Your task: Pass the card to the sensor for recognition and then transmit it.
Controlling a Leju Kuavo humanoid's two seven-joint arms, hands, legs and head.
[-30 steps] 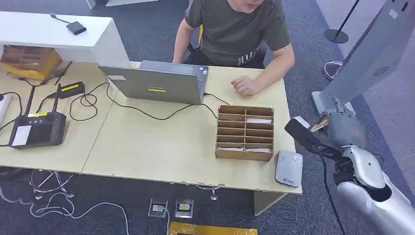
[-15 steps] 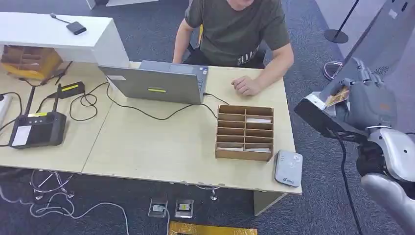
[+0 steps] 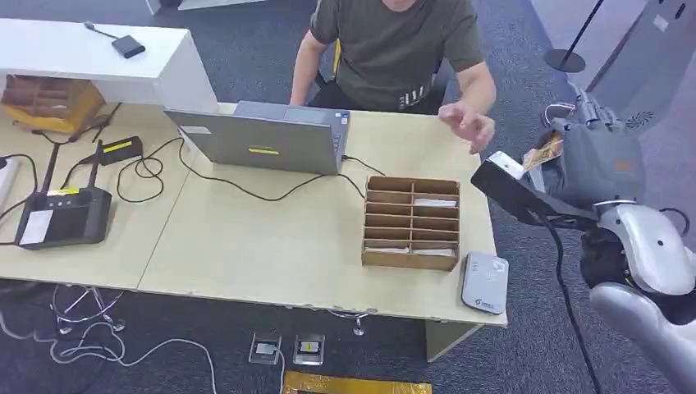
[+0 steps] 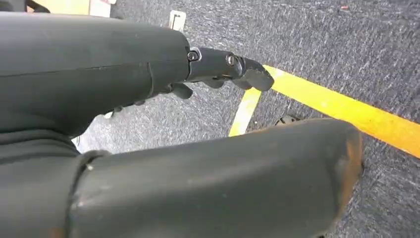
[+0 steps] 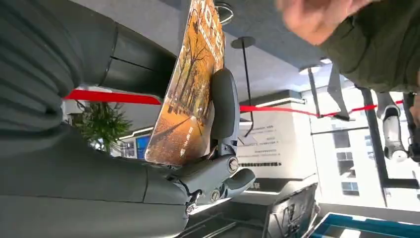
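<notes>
Right hand (image 3: pixel 592 160) grips the card (image 3: pixel 543 153) beside the table's (image 3: pixel 271 246) far right corner, near the person's raised hand (image 3: pixel 468 125); left hand (image 4: pixel 218 69) hangs empty, fingers loosely extended.

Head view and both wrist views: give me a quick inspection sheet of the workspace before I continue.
Surface: wooden table.
Job's things: card held by right hand, off the table's right end; card reader at the table's right front corner.
Clutter: laptop, compartment box, router.
Hands: left hand holds nothing, above carpet.
Cables: black cable across table.
Surroundings: person's hand raised near the card.
</notes>
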